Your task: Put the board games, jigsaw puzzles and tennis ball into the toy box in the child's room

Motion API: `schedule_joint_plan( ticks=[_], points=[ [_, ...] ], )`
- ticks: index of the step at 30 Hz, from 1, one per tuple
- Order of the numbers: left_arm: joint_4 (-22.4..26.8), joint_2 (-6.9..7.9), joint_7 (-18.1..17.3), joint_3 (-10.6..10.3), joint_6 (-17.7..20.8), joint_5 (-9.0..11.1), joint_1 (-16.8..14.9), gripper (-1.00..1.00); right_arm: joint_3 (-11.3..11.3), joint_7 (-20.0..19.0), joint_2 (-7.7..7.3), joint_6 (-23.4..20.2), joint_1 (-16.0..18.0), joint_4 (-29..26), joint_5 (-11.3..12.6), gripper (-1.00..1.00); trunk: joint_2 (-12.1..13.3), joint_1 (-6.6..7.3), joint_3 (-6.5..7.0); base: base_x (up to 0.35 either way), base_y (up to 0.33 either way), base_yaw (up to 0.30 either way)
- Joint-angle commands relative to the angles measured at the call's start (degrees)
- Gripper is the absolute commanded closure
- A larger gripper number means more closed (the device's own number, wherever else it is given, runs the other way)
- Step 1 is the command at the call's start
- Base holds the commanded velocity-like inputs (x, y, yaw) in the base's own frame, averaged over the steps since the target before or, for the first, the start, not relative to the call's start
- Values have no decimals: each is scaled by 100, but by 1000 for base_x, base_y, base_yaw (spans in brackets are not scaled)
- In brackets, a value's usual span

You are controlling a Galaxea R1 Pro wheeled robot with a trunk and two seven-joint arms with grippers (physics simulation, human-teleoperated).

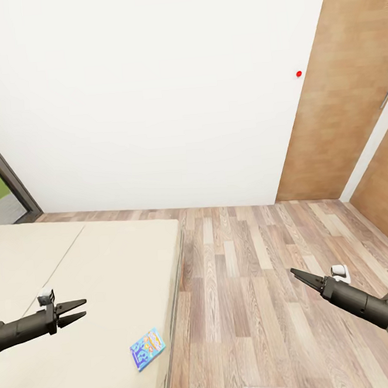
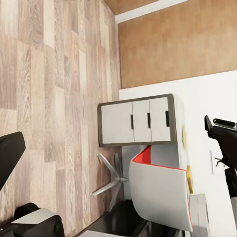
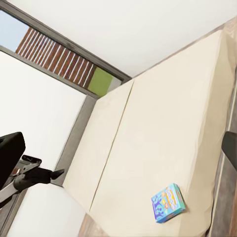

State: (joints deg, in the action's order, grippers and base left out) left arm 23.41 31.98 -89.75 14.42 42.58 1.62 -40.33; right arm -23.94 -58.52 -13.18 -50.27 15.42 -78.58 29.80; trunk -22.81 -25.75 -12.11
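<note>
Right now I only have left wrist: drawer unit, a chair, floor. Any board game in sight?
Observer: Yes. A light blue board game lies flat on the bed, close to the mattress edge on the floor side.
Operator: Left gripper on it?
Observer: No. The left gripper hangs over the bed, apart from the game, open and empty.
Operator: And the right?
Observer: The right gripper is out over the wood floor beside the bed; its wrist view shows the fingers spread, nothing held.
</note>
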Motion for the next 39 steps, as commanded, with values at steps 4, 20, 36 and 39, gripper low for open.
schedule_joint_plan(
  ticks=[4,20,36,39],
  points=[
    [1,-1,-25,11,57,-6,-2,-100,-2,5,1,-25,5,3,2,-100,-11,-4,27,0,0,0],
    [-19,-5,-25,17,60,0,4,-100,13,33,5,-16,5,1,0,-100,-11,-4,179,0,0,40],
    [-28,-8,-25,17,52,-4,15,-100,19,62,7,-3,5,25,18,-100,-11,-4,239,0,0,67],
    [-28,-9,-25,17,50,-4,16,-100,25,99,8,-2,5,68,18,-100,-11,-4,240,0,0,7]
  ],
)
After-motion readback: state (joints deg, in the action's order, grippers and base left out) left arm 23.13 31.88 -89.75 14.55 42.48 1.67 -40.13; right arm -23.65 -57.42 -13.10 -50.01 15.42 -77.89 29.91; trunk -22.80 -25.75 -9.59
